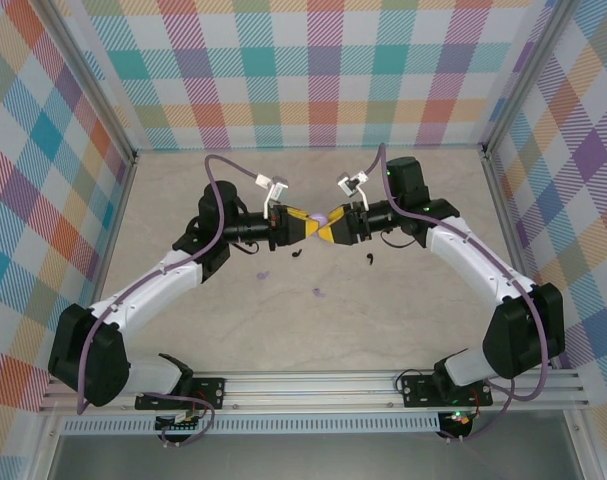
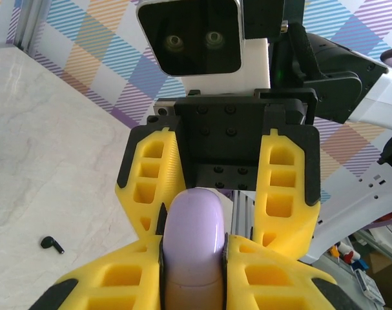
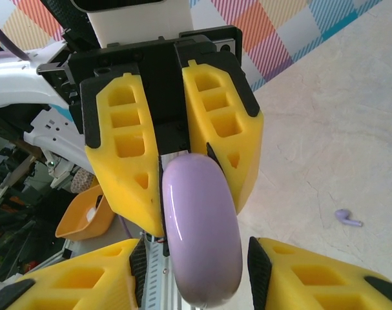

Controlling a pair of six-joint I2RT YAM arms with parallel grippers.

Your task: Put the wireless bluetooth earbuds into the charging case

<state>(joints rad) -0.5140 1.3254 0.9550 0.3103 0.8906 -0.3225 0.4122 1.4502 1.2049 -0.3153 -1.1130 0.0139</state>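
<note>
Down at the near edge, the rail anchors both bases, and the left arm and right arm angle inward so their tools meet nose to nose over mid-table. Just beyond the bases, on the pale table, all 4 earbuds lie loose. The nearest lilac earbud comes first, with the second lilac earbud off to its left. Next come the right-hand black earbud and the left-hand black earbud, which sits almost beneath the grippers. None is in a slot yet, so by my reckoning this is preparation, not insertion. Above them, clear of the surface, hangs the charging case, a smooth lilac capsule with no lid visibly raised. The left gripper is clamped hard across 1 end of it, yellow fingers pressed flat to both sides, and that leaves the rounded far end free. The right gripper faces it with jaws parted, straddling that free end. The right wrist view shows a sliver of daylight on each side, so it has no hold that I can see. My read is that 1 hand steadies the case in the air so the other can work on the lid or take it over. A slip here would drop the case among the buds. Farthest back stands the plaid wall.
</note>
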